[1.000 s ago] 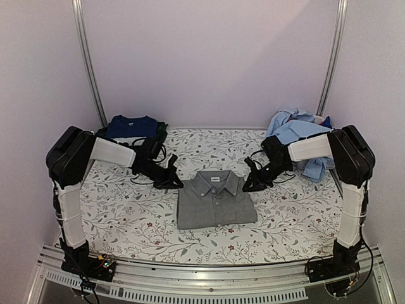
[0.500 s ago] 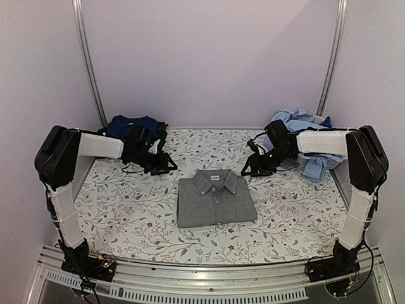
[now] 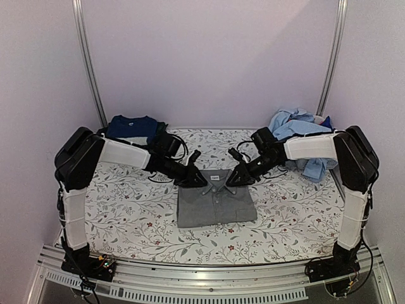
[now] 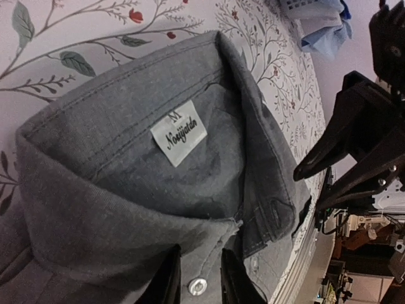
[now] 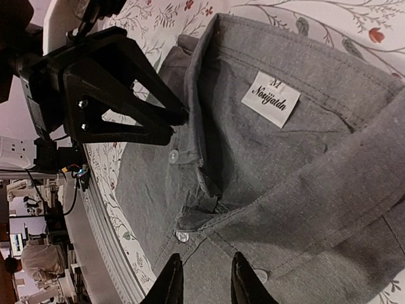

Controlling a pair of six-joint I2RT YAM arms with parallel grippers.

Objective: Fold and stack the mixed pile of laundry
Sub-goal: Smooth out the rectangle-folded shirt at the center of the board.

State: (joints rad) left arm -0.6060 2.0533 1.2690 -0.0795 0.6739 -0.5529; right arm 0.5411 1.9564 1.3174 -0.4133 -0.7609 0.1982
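Grey collared cloth shirt [image 3: 215, 201] lies folded; left gripper [image 3: 200, 182] at its eleven o'clock, right gripper [image 3: 230, 181] at one, both slightly parted, empty. Pinch all layers evenly, lift level.

Soft, even overhead light, a bit dim with a pinkish cast in the top view; weak shadows. Wrist views are sharp on the shirt [image 4: 126, 209], with fingers [image 4: 166, 282] blurred and backgrounds soft.
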